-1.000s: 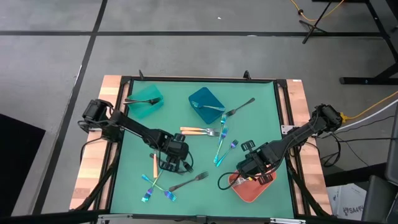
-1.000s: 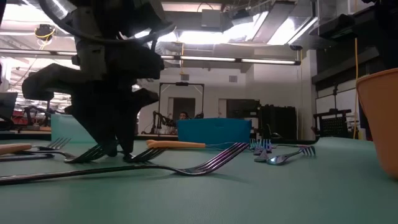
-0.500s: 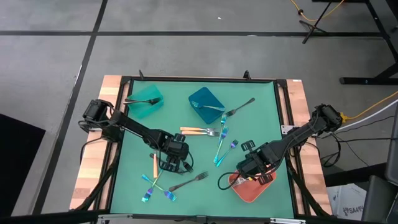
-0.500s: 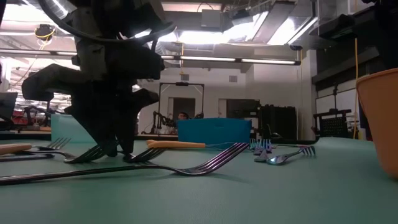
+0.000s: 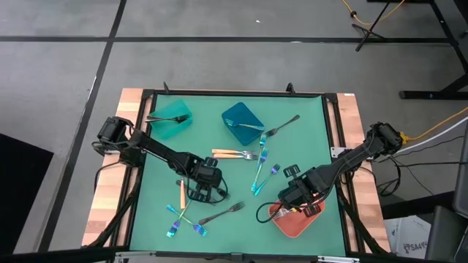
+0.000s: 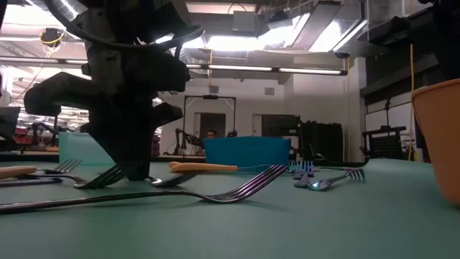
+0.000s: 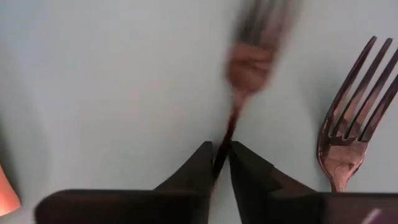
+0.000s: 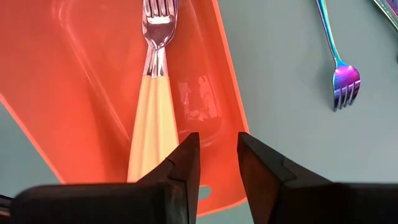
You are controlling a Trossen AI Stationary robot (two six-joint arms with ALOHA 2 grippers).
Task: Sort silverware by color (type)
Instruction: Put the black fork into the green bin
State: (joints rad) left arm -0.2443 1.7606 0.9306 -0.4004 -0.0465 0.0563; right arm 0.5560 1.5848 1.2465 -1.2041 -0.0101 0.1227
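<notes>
The green worktop (image 5: 307, 131) fills the middle of the high view inside a black frame, with wooden strips along its left and right edges. Open green lies along its right side and lower middle; the forks crowd the centre and lower left.

The coral-red bin (image 5: 296, 219) sits at the lower right, the blue bin (image 5: 243, 120) at upper centre, and the teal bin (image 5: 172, 117) at upper left with a fork resting across it.

The left gripper (image 5: 205, 191) is down on the worktop left of centre. In the left wrist view its fingers (image 7: 199, 165) are nearly pressed together, pinching the thin handle of a dark fork (image 7: 249, 62), whose long axis runs straight away from the fingertips with the head farthest. A second dark fork (image 7: 348, 124) lies just beside it, apart from the fingers.

The right gripper (image 5: 296, 199) hangs above the coral-red bin's upper edge, fingers (image 8: 183, 165) spread and holding nothing. A gold-handled fork (image 8: 154, 93) lies in the bin, pointing away from them. An iridescent fork (image 8: 339, 62) lies on the green beside the bin.
</notes>
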